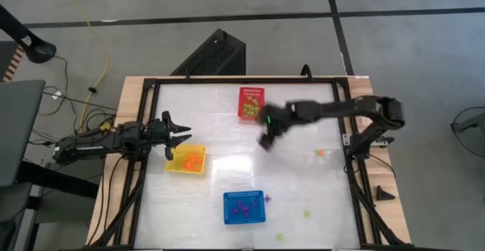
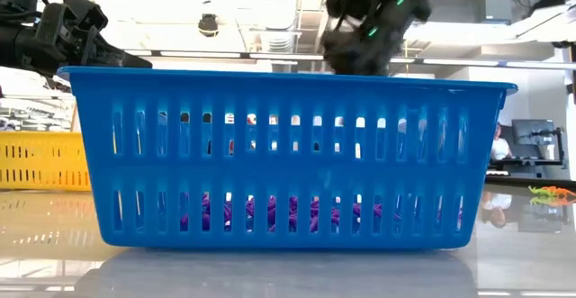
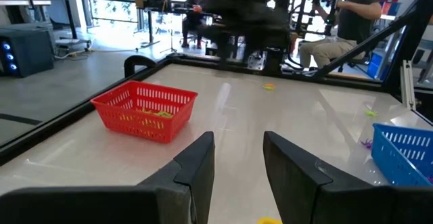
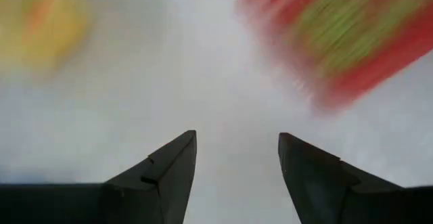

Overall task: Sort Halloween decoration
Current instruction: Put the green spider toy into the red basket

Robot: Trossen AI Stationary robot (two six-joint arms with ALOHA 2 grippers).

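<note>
On the left side of the table, the left gripper (image 1: 180, 136) waits just above the edge of the yellow plastic basket with holes (image 1: 187, 161). Its two dark fingers (image 3: 196, 166) stand a little apart, and nothing is between them. Small orange trinkets (image 1: 189, 160) lie inside that basket, so this looks like the home for orange ones.

In the middle, near the front, sits the blue plastic basket with slots (image 1: 244, 207). Tiny purple trinkets (image 2: 270, 213) lie at its bottom. One purple bit (image 1: 267, 199) lies on the table just beside it.

Toward the back stands the red plastic basket (image 1: 251, 103) with light green trinkets (image 3: 154, 114) inside. The right gripper (image 1: 267, 139) hangs over the white table near this basket, on the side facing the front. Its fingers (image 4: 166, 170) are wide apart and empty. I think it is between pieces now and free to fetch one.

On the right, some trinkets are not sorted yet. An orange piece (image 1: 320, 152) lies near the right edge, and light green pieces (image 1: 307, 214) lie near the front. Each colour gets its own basket, so these likely go to the yellow and red ones. The job looks partly done.
</note>
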